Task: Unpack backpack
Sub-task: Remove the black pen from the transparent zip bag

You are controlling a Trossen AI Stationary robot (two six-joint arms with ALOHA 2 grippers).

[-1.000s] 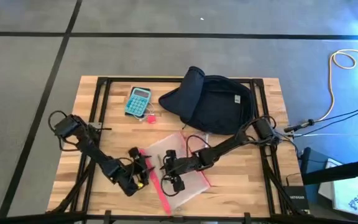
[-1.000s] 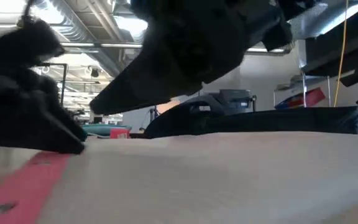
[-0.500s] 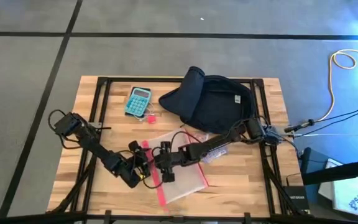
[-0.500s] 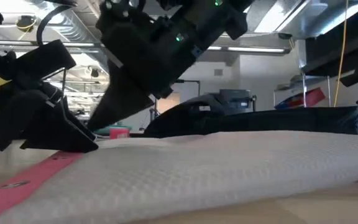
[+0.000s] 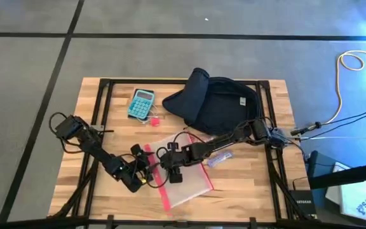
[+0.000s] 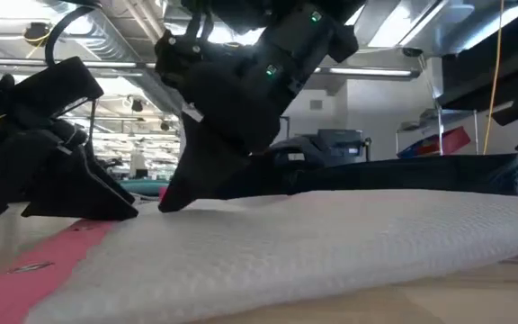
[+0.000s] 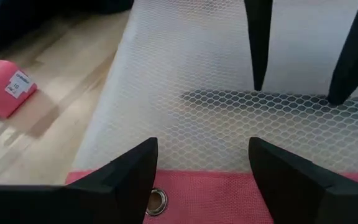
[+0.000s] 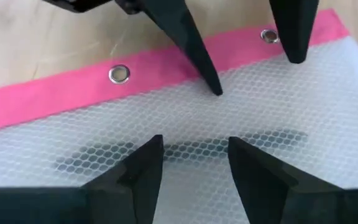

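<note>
Backpack (image 5: 218,105) lies at table's (image 5: 278,184) far side. Both grippers over mesh pouch (image 5: 189,181) at front, facing each other: left gripper (image 7: 202,165) fingers apart, right gripper (image 8: 194,155) fingers apart, neither holding anything.

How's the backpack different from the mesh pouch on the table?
The backpack is dark navy, bulky and opaque; the pouch is flat, see-through mesh with a pink edge. The backpack lies at the far side, untouched; both grippers, left and right, are over the pouch. Both rest on the table.

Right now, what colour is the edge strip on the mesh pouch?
Pink-red, with metal eyelets, on the clear mesh pouch; the strip shows best in the right wrist view.
</note>
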